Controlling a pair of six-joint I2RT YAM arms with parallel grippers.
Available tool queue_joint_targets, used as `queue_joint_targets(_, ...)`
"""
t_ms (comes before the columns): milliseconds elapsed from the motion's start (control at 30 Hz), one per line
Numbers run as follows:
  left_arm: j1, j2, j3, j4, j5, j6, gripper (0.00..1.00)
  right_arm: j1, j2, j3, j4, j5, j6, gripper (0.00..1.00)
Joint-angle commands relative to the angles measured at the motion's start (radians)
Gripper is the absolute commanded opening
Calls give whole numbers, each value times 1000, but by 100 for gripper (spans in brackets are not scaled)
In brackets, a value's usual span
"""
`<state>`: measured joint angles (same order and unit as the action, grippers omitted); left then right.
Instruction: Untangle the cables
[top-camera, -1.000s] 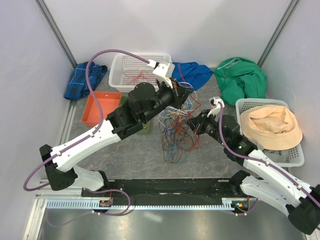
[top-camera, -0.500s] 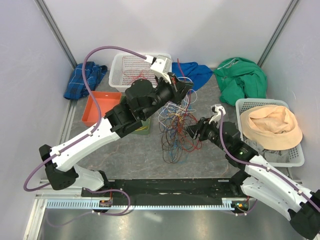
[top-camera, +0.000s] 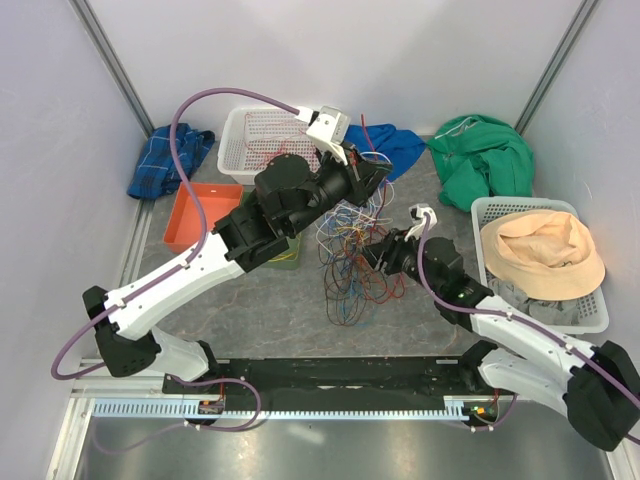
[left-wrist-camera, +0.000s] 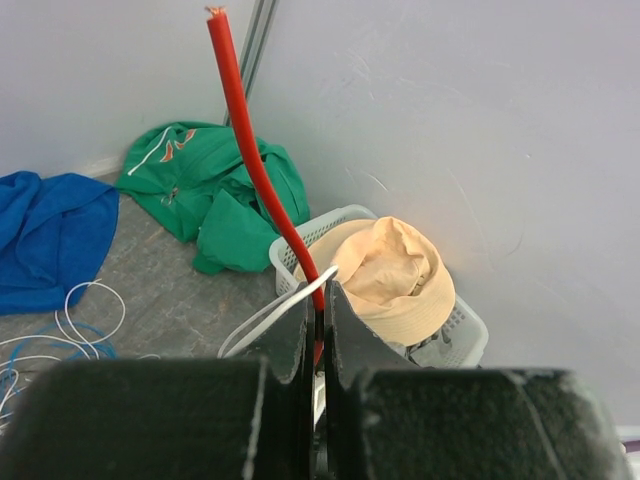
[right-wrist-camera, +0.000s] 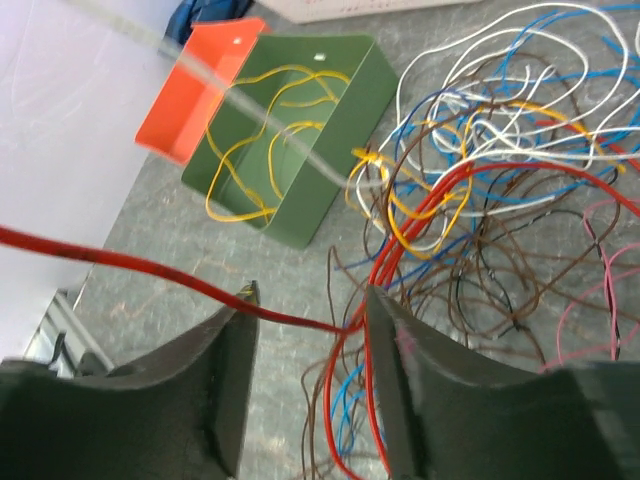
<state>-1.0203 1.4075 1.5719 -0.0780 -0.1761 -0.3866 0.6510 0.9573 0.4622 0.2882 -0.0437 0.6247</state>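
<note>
The cables (top-camera: 350, 262) lie as a tangle of red, blue, brown, white and yellow strands on the grey table between the arms. My left gripper (top-camera: 376, 176) hangs above the tangle's far side. In the left wrist view it (left-wrist-camera: 318, 292) is shut on a red cable (left-wrist-camera: 256, 165) that sticks up past the fingertips, and a white cable (left-wrist-camera: 270, 315) runs beside the jaws. My right gripper (top-camera: 374, 256) sits low at the tangle's right edge. In the right wrist view it (right-wrist-camera: 310, 305) stands open, with a taut red cable (right-wrist-camera: 150, 268) crossing between its fingers (right-wrist-camera: 228, 370). The tangle (right-wrist-camera: 490, 170) spreads beyond.
A green bin (right-wrist-camera: 300, 200) holding yellow cables stands beside an orange bin (top-camera: 200, 215), left of the tangle. At the back are a white basket (top-camera: 262, 135), a plaid cloth (top-camera: 160, 160), a blue cloth (top-camera: 398, 147) and a green garment (top-camera: 485, 155). On the right, a basket (top-camera: 590, 318) holds a tan hat (top-camera: 542, 252).
My right gripper has opened and sunk lower at the tangle's edge. The left gripper, still shut on the red cable, has risen a little.
</note>
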Motion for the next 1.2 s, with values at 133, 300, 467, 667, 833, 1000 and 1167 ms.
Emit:
queue_joint_targets(133,3,-18,-28,11,14,-28,2,1,45,13,145,152,0,0)
queue_joint_targets(300,6,-61,-128,6,-115,-6,2,1,-80,159,-91,250,-46,0)
queue_joint_targets(467,74,-68,-211,-26,-137,-83,22,1,-155,444,-378,338,-124,0)
queue_joint_targets(667,138,-85,-323,-60,-118,-187,100,1,-123,782,-578,375,-149,0)
queue_joint_targets(833,158,-123,-398,-43,-96,-206,100,1,-54,924,-664,375,-163,0)
queue_joint_targets(1000,160,-228,-518,147,-31,-173,99,1,12,948,-724,338,-157,0)
queue_joint_targets(1167,160,-349,-665,424,71,-124,100,1,63,914,-733,315,-145,0)
